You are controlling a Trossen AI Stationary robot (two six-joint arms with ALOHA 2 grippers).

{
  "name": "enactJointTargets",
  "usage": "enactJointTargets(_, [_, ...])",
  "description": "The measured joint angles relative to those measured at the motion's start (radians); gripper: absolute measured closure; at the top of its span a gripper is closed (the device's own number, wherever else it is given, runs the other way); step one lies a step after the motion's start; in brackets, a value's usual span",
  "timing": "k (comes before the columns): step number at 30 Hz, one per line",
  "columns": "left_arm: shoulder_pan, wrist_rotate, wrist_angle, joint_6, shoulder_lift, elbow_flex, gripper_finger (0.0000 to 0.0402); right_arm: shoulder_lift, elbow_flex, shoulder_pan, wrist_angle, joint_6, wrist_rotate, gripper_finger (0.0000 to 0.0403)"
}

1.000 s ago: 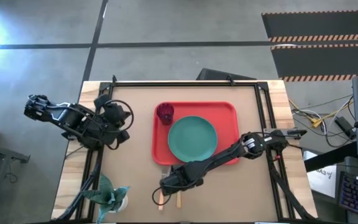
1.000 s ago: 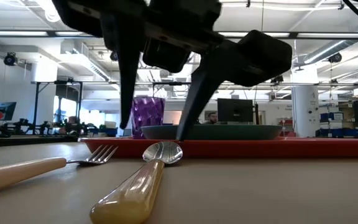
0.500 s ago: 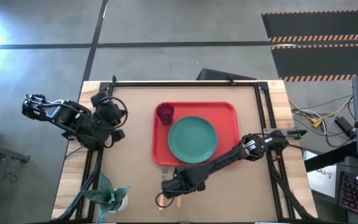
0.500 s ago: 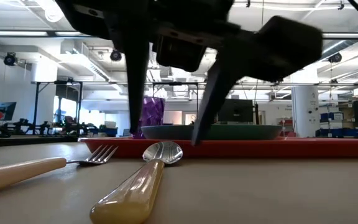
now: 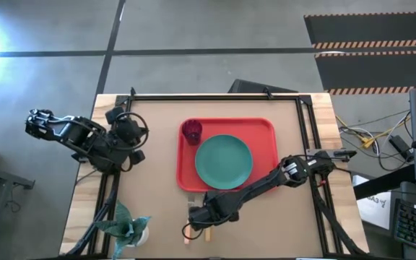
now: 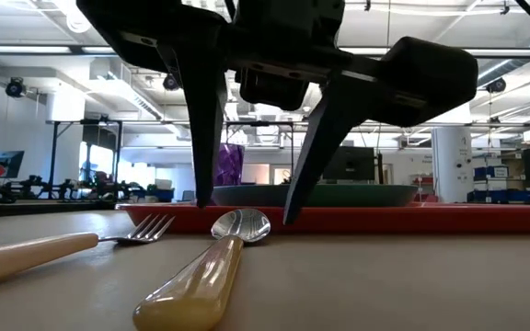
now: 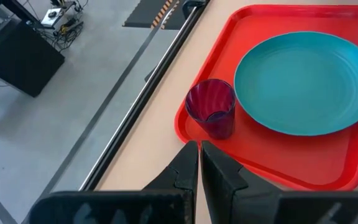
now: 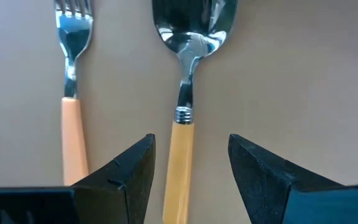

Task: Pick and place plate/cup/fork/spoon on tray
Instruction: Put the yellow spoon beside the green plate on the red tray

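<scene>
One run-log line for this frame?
right gripper: open, straddling spoon | fork: on table | plate, cup: on tray | left gripper: shut, idle

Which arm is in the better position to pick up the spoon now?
The right. Its open gripper hangs right over the spoon, fingers either side of the handle. The left gripper is shut, far off beside the tray.

Plate (image 5: 223,160), cup (image 5: 191,131) on tray (image 5: 269,130); fork (image 8: 72,93), spoon (image 8: 188,74) on table.

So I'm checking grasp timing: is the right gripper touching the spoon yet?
Apart. In the right wrist view the right gripper is open, and bare table shows between the spoon handle and each finger. The low view shows the fingertips above the table.
</scene>
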Motion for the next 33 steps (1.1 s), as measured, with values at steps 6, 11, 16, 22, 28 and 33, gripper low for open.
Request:
enactJointTargets(6, [0.0,0.0,0.0,0.001,-0.001,0.0,0.0402,0.0,-0.029,0.0,0.062,0.029,0.027,0.0211])
enactJointTargets(11, [0.0,0.0,0.0,0.021,-0.001,0.0,0.0402,0.0,-0.074,0.002,0.142,0.045,0.027,0.0211])
enactJointTargets(16, [0.0,0.0,0.0,0.022,-0.001,0.0,0.0402,0.0,-0.096,0.003,0.164,0.054,0.027,0.0211])
enactJointTargets(22, [0.0,0.0,0.0,0.027,-0.001,0.0,0.0402,-0.004,-0.12,0.003,0.184,0.06,0.014,0.0211])
enactJointTargets(28, [0.0,0.0,0.0,0.027,-0.015,0.0,0.0402,-0.007,-0.156,0.011,0.197,0.112,-0.029,0.0223])
enactJointTargets(33, [0.0,0.0,0.0,0.024,-0.033,0.0,0.0402,-0.007,-0.174,0.018,0.199,0.128,-0.043,0.0256])
